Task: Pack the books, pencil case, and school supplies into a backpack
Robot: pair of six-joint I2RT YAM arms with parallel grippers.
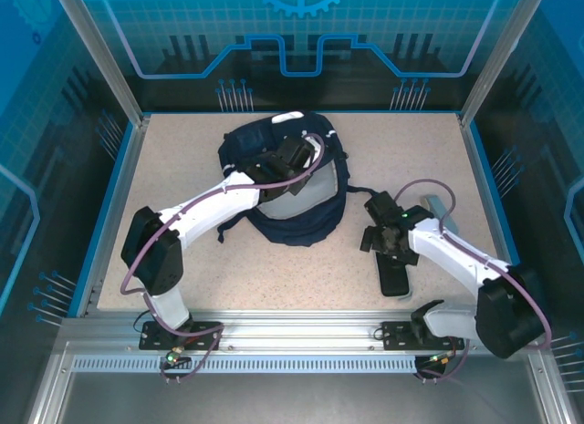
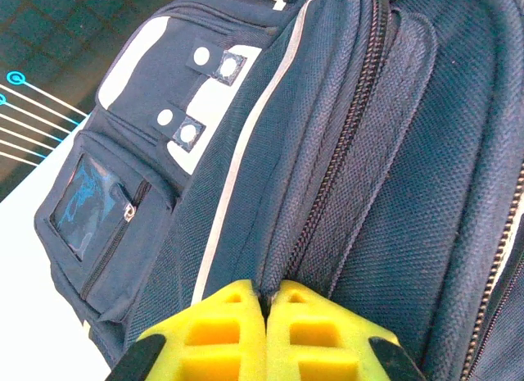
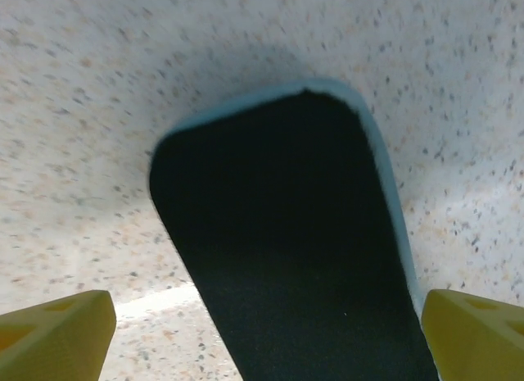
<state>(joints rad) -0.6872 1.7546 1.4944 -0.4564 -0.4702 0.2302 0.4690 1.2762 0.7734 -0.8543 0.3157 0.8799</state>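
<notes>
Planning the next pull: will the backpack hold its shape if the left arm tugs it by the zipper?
Probably floppy: the backpack is woven fabric, slumped and creased. The left gripper, jaws closed at its zipper, would likely lift cloth rather than the whole bag. Rolling seems unlikely.

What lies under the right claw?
A flat black object with a pale blue rim lies on the speckled table, between the fingers of the open right claw. Anything beneath the object is covered.

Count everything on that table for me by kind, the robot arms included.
Backpack: 1
Flat black item with a pale blue edge: 1
Small grey item: 1
Robot arms: 2, ending in the left claw and the right claw
Total: 5
</notes>
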